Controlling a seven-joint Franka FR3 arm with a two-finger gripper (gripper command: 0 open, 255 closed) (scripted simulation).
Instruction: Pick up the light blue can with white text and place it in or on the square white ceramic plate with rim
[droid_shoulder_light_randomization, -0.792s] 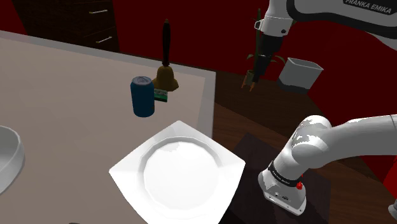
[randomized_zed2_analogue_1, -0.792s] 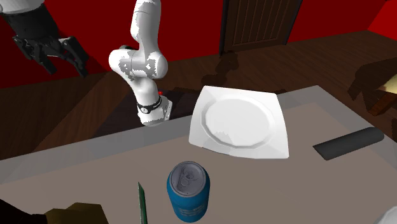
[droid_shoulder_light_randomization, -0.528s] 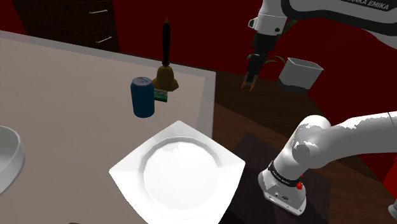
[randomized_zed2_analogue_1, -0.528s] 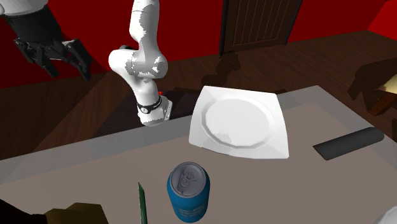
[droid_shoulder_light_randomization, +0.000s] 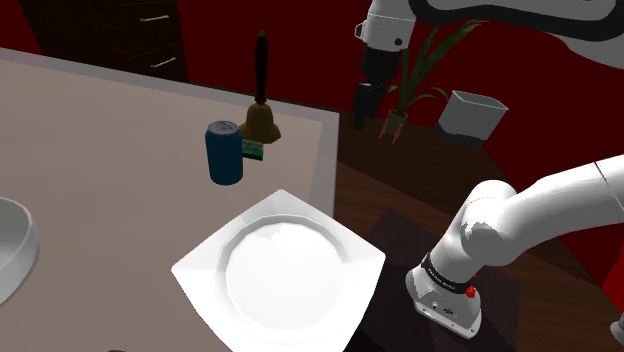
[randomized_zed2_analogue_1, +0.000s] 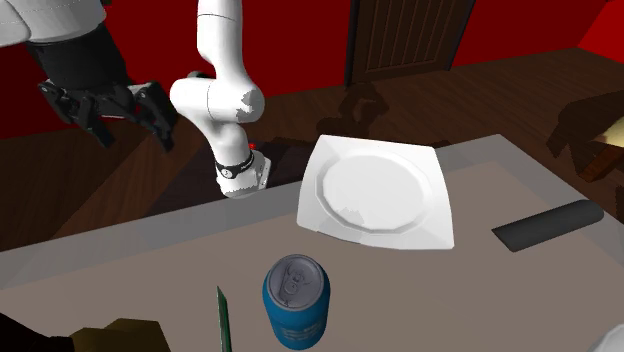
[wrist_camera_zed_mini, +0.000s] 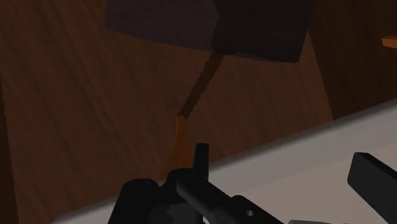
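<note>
The blue can (droid_shoulder_light_randomization: 225, 152) with a silver top stands upright on the grey table, just beyond the square white plate (droid_shoulder_light_randomization: 280, 270) in the shoulder view. From the second exterior view the can (randomized_zed2_analogue_1: 296, 300) is nearer the camera than the plate (randomized_zed2_analogue_1: 380, 190). My gripper (droid_shoulder_light_randomization: 362, 105) hangs in the air past the table's edge, to the shoulder view's right of the can and well apart from it. In the second exterior view the gripper (randomized_zed2_analogue_1: 132, 128) has its fingers apart and nothing between them.
A brass bell (droid_shoulder_light_randomization: 262, 115) with a tall black handle stands close behind the can. A white bowl (droid_shoulder_light_randomization: 10, 245) sits at the shoulder view's left edge. A dark flat object (randomized_zed2_analogue_1: 548, 224) lies right of the plate. A potted plant (droid_shoulder_light_randomization: 470, 115) stands on the floor.
The gripper has swung toward the table, leftward in the shoulder view and rightward in the second exterior view. The can and plate have stayed put.
</note>
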